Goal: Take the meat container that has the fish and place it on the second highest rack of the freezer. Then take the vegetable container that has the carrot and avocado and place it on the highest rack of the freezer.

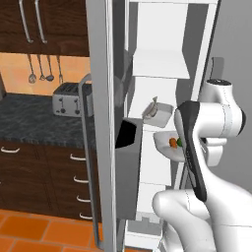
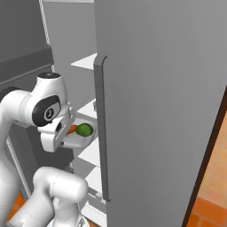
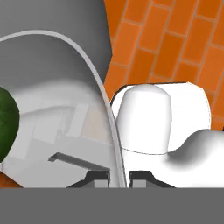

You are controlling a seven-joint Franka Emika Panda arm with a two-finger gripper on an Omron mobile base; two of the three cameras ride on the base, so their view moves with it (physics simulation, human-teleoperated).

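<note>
Freezer [image 1: 162,64] stands open; its grey door [image 1: 101,123] is swung toward the left base camera, with a long vertical handle [image 1: 84,147] and a dark bin [image 1: 129,157] on the inner side. White shelves are stacked inside.

Fish [image 1: 154,106] lies in a pale tray [image 1: 160,115] resting on a freezer shelf, just below the upper shelf [image 1: 160,64].

Second tray [image 1: 165,142] sits slightly lower and nearer the arm, at the front of the freezer opening. It holds the carrot [image 1: 173,142] and the avocado [image 2: 84,130], side by side and touching or nearly so. In the right base view the carrot [image 2: 72,129] is partly hidden behind the robot's wrist. Cannot tell whether this tray rests on a shelf or hangs free.

Gripper [image 3: 120,178]: in the hand view the two fingertips stand close together, one on each side of the tray's thin rim [image 3: 103,100], which runs up between them. Jaws narrow, pinching the rim. The avocado [image 3: 6,122] shows at the left edge of that view, inside the tray.

Beyond the door: dark countertop [image 1: 34,118] with a toaster [image 1: 69,98], utensils hanging on the wall above, and an orange tiled floor [image 1: 29,229].
</note>
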